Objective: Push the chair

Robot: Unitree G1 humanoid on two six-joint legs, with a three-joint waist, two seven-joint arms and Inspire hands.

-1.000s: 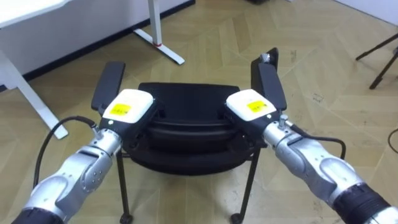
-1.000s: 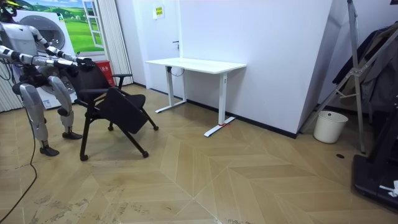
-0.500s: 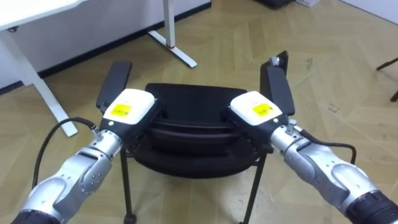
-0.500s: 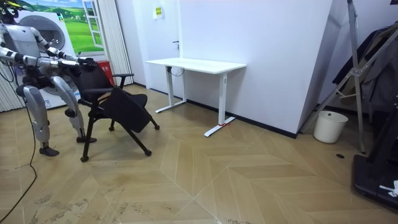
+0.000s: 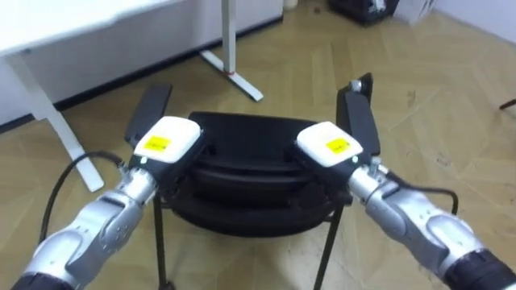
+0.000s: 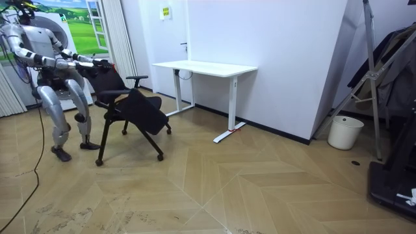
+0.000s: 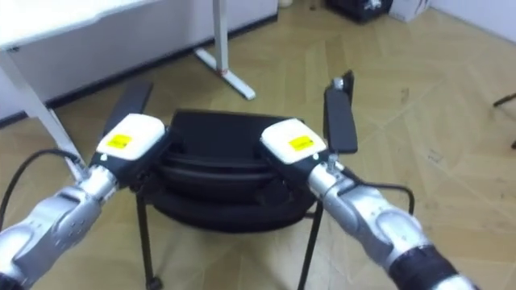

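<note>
Setting the left hand (image 5: 165,138) and right hand (image 5: 329,145) apart on the chair (image 5: 246,133) back, mid-frame, likely keeps the push straight toward the upper-left desk (image 5: 81,16); whether they grasp it cannot be told.

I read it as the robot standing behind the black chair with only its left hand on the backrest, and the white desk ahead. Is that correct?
Not quite: both hands are on the backrest. The left eye view shows the left hand and the right hand on top of the black chair's backrest, with the white desk ahead.
</note>
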